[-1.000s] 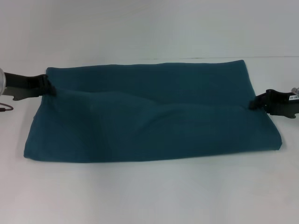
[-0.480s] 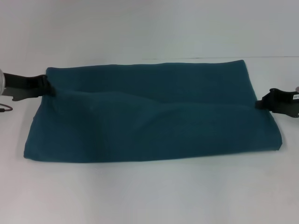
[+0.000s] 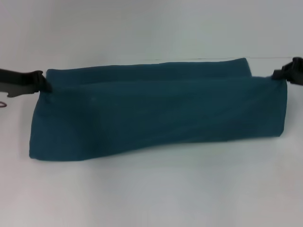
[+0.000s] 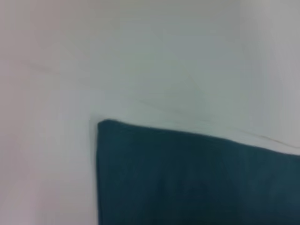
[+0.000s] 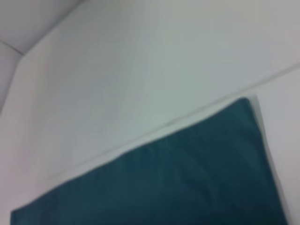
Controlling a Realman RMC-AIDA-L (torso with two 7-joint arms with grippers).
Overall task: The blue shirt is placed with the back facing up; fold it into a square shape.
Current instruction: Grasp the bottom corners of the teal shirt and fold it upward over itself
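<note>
Shirt: the blue shirt [image 3: 156, 116] lay as a long band across the white table [image 3: 151, 189], stretched from one side of the head view to the other.
Fold: its near layer stood raised and drawn toward the far edge, so only a narrow strip of the layer beneath showed along the far side.
Near edge: it sagged lower on the robot's left and rose toward the right.
Left gripper: the left gripper [image 3: 43, 81] was at the shirt's far left corner, its dark fingers clenched on the cloth there.
Right gripper: the right gripper [image 3: 279, 74] was at the far right corner, pinching the raised edge of the shirt and holding it off the table.
Left wrist view: it showed a square corner of the teal cloth [image 4: 187, 178] against the pale table; no fingers were visible.
Right wrist view: it showed another corner of the cloth [image 5: 187, 183] lying flat, with a thin seam line in the table beyond it.
</note>
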